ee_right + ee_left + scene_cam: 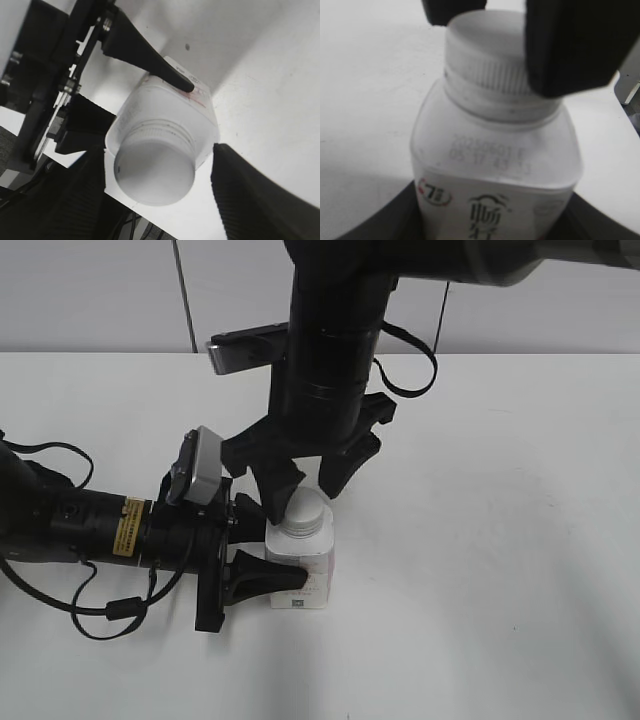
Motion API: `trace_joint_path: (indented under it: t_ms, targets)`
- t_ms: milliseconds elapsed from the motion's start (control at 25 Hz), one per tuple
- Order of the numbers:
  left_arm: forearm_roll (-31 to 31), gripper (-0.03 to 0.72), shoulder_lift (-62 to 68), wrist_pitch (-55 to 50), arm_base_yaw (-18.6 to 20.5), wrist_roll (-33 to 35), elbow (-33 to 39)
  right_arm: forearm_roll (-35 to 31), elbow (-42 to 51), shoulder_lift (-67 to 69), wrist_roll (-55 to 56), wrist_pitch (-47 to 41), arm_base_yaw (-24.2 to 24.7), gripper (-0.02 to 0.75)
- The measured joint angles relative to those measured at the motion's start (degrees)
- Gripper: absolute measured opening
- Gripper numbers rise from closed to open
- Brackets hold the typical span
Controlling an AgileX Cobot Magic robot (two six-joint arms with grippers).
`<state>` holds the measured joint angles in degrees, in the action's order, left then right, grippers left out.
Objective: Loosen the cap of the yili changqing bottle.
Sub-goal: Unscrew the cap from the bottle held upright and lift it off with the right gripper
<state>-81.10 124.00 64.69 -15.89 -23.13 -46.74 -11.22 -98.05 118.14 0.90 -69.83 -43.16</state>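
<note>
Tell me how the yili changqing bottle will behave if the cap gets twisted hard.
The bottle stands upright with the left end effector clamping its body, so it probably won't spin or tip. Its thin-looking plastic walls may flex. The ribbed cap should give grip.

The left end effector [262, 558] reaches in horizontally from the frame's left, its 2 fingers closed on the bottle [300, 565]. The right end effector [305, 488] hangs from top center, fingers parted.
</note>
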Motion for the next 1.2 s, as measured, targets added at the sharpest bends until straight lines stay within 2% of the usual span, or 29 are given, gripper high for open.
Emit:
trace_joint_path:
  t_ms: [80, 320, 520, 640, 720, 1080, 1200]
  targets:
    - [0.0, 0.373, 0.0, 0.0, 0.0, 0.0, 0.0, -0.02, 0.0, 0.0, 0.0, 0.0, 0.0, 0.509]
    - [0.0, 0.373, 0.0, 0.0, 0.0, 0.0, 0.0, -0.28, 0.0, 0.0, 0.0, 0.0, 0.0, 0.391]
    - [0.0, 0.373, 0.0, 0.0, 0.0, 0.0, 0.0, -0.28, 0.0, 0.0, -0.5, 0.0, 0.0, 0.386]
    - [0.0, 0.373, 0.0, 0.0, 0.0, 0.0, 0.0, -0.28, 0.0, 0.0, -4.41, 0.0, 0.0, 0.386]
    - [0.0, 0.373, 0.0, 0.0, 0.0, 0.0, 0.0, -0.33, 0.0, 0.0, -11.03, 0.0, 0.0, 0.386]
    - [-0.18, 0.372, 0.0, -0.04, 0.0, 0.2, 0.0, -1.3, 0.0, -0.05, -59.41, 0.0, 0.0, 0.386]
    - [-0.24, 0.372, 0.0, -0.04, 0.0, 0.2, 0.0, -1.49, 0.0, -0.05, -67.81, -0.06, 0.0, 0.386]
